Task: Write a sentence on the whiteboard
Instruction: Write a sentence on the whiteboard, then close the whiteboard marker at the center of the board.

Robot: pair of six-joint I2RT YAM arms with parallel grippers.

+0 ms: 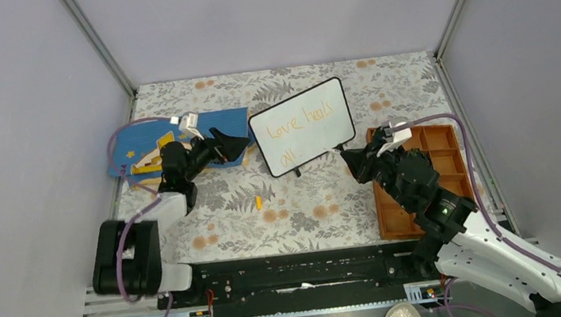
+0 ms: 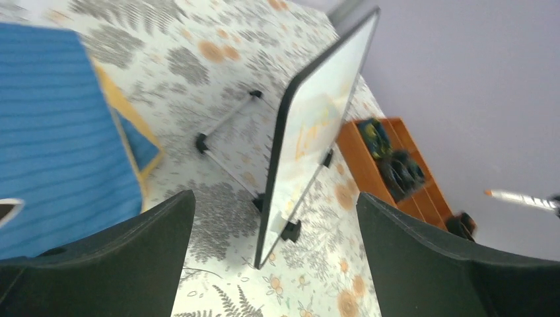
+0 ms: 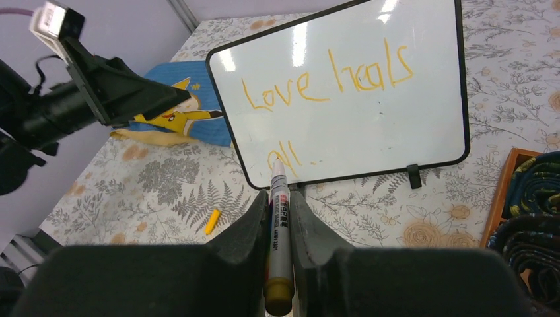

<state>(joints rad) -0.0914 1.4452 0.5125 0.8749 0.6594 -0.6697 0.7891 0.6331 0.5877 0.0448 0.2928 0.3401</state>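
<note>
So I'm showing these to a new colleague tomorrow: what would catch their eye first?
First the whiteboard standing mid-table, with the sentence in orange: "Love heals" above "all". Next the right gripper, shut on a marker whose tip points at the lower line. The left gripper is wide open near the board's left edge in the top view, above the blue mat.

The whiteboard (image 3: 370, 132) is glossy white with a thin black frame, its sentence (image 3: 363, 78) orange. The bench (image 1: 299, 212) has a pale grey fern-leaf print dotted with orange blossoms; the mat (image 1: 229, 120) at left is ribbed blue with yellow. The marker (image 3: 279, 238) is white with a mustard end, the tray (image 1: 439, 139) at right reddish brown.
</note>
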